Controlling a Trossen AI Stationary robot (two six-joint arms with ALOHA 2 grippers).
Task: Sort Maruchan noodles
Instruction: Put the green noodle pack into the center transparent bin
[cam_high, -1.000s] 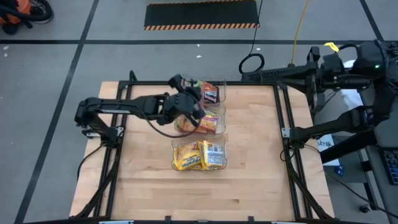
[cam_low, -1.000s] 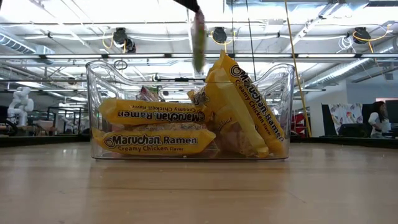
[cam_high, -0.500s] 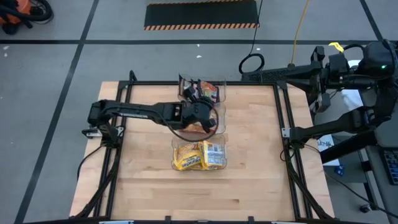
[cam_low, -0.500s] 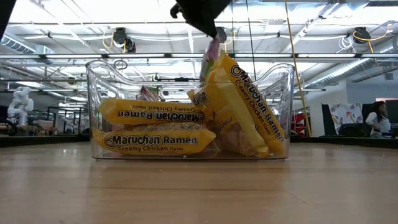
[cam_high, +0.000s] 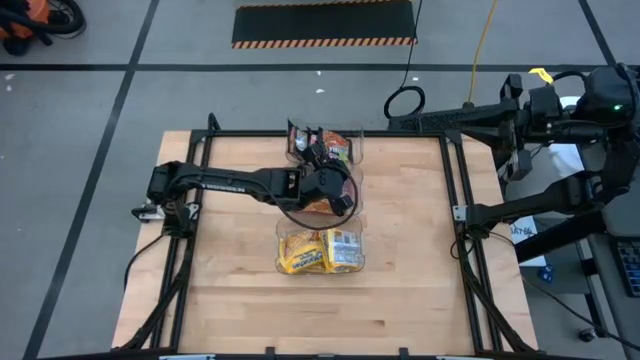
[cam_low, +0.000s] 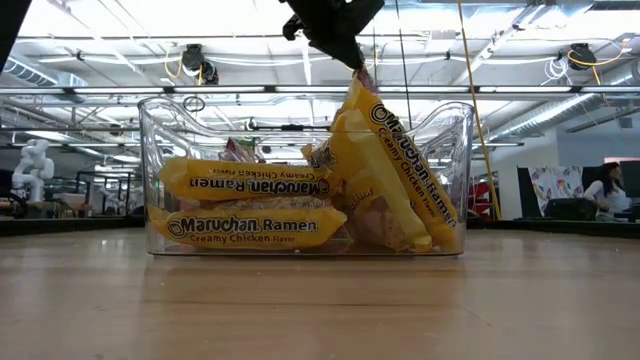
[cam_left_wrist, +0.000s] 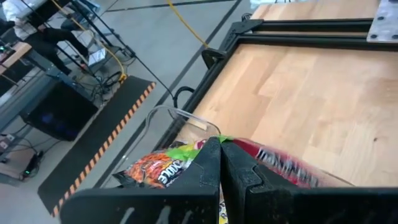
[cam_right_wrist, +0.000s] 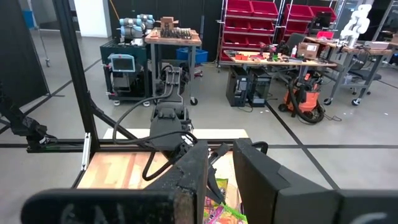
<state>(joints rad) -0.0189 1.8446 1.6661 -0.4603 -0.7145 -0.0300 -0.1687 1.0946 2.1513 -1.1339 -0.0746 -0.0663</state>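
Our left claw (cam_high: 335, 190) hangs over the middle bin (cam_high: 352, 205), its fingers (cam_left_wrist: 211, 163) pressed together on the edge of a green-and-red noodle packet (cam_left_wrist: 273, 163) that dangles beneath them. In the low view the claw sits just above the rim of the near bin (cam_low: 150, 170), which holds only yellow packets (cam_low: 245, 228); the one we carry belongs with the orange and green packets under the claw, we judge. To do this well we should lower until the packet's bottom edge is inside the bin walls, keep it clear of the rim, and only then let go, so it falls flat, not across two bins. The far bin (cam_high: 355, 140) holds the dark packets (cam_high: 335, 150). Our right claw (cam_right_wrist: 221, 163) waits off the surface (cam_high: 410, 290) at the right, fingers nearly closed and holding nothing.
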